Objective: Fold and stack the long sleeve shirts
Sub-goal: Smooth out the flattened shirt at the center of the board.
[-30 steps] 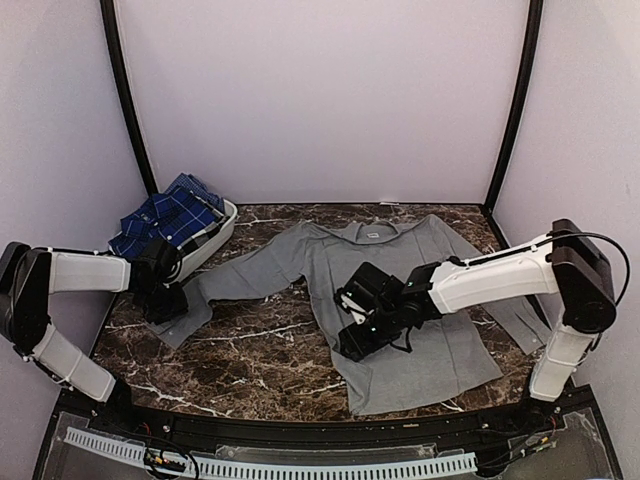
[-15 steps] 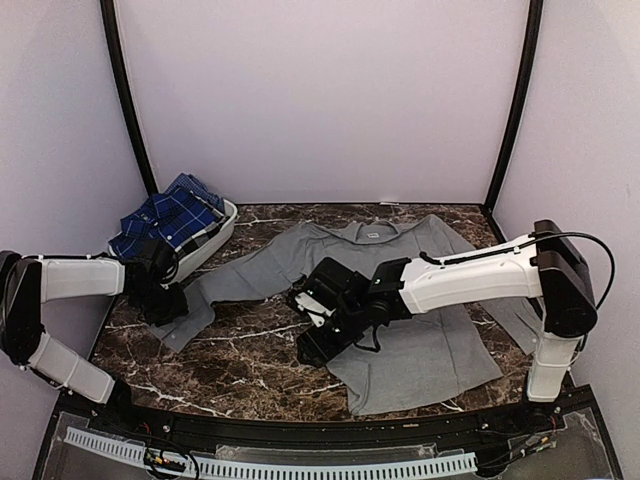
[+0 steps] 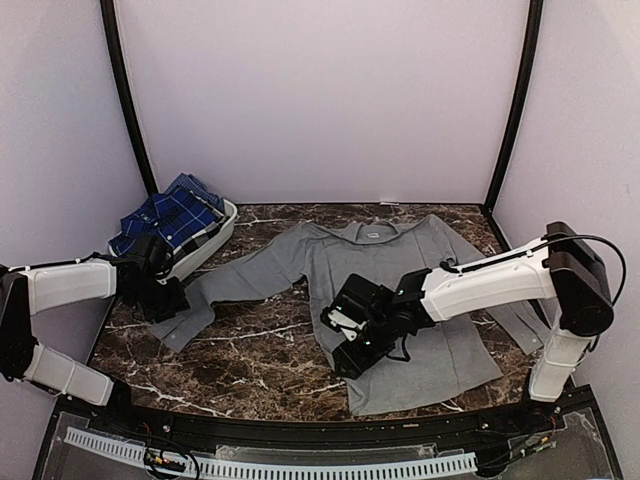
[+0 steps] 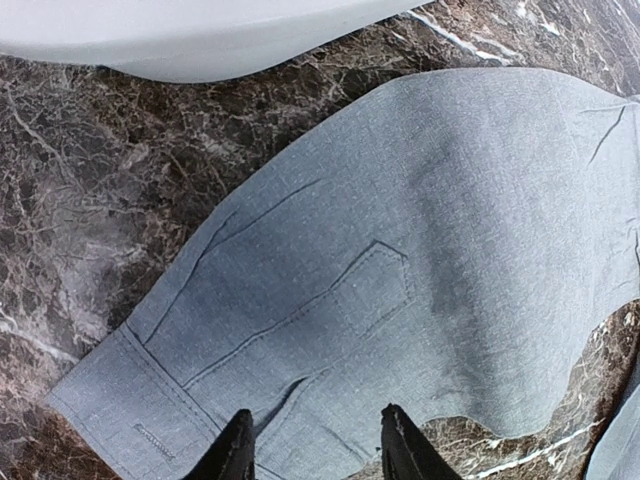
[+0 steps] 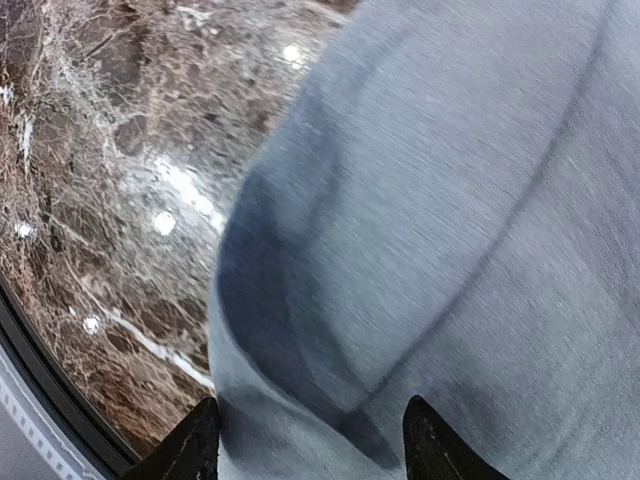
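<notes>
The plain grey shirt (image 3: 390, 250) lies spread flat on the marble table, collar toward the back and its left sleeve stretched toward the basket. The dark blue plaid shirt (image 3: 170, 218) is bunched in the white basket. My left gripper (image 3: 170, 303) is open just above the grey sleeve's cuff end (image 4: 330, 290), with its fingertips (image 4: 238, 452) over the cloth. My right gripper (image 3: 347, 358) is open, low over the left side edge of the shirt's body (image 5: 450, 200). A rolled fold of cloth lies between its fingertips (image 5: 198, 448).
The white oval basket (image 3: 224, 226) stands at the back left, and its wall shows at the top of the left wrist view (image 4: 200, 40). The dark marble table (image 3: 260, 350) is bare left of the shirt's body. Purple walls enclose the table.
My right gripper swung left past the shirt's side edge, then came back right over it. My left gripper shifted slightly over the sleeve cuff.
</notes>
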Robot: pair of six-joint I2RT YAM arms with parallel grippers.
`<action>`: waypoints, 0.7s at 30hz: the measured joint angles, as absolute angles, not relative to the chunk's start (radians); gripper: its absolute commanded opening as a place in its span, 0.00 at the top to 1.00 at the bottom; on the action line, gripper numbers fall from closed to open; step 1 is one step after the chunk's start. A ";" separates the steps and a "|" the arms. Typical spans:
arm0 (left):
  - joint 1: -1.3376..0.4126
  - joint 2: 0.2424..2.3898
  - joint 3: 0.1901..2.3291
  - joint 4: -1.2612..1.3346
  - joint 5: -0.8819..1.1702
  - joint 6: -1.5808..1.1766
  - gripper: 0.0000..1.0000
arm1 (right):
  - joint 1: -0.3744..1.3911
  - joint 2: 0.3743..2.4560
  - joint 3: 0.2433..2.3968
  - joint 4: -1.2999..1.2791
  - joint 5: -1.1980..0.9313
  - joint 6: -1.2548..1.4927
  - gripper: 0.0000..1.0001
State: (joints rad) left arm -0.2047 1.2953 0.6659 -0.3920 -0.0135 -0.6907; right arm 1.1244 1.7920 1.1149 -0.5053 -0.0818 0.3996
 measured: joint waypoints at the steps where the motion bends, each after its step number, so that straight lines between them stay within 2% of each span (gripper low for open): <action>1: -0.205 1.295 0.666 -0.392 -0.012 -0.690 0.58 | 1.113 1.770 1.090 -0.506 -0.081 0.402 0.41; 12: -0.205 1.263 0.644 -0.406 -0.036 -0.710 0.56 | 1.079 1.657 0.947 -0.418 -0.161 0.451 0.46; 17: -0.205 1.210 0.619 -0.441 -0.093 -0.765 0.52 | 1.072 1.657 0.904 -0.385 -0.187 0.466 0.56; 21: -0.204 1.172 0.589 -0.468 -0.136 -0.824 0.46 | 1.066 1.657 0.898 -0.376 -0.194 0.475 0.72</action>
State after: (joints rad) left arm -0.2043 1.1717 0.5888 -0.4679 -0.1356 -0.8242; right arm 1.0664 1.6569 0.8978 -0.3759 -0.1940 0.4751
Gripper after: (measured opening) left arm 0.508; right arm 0.380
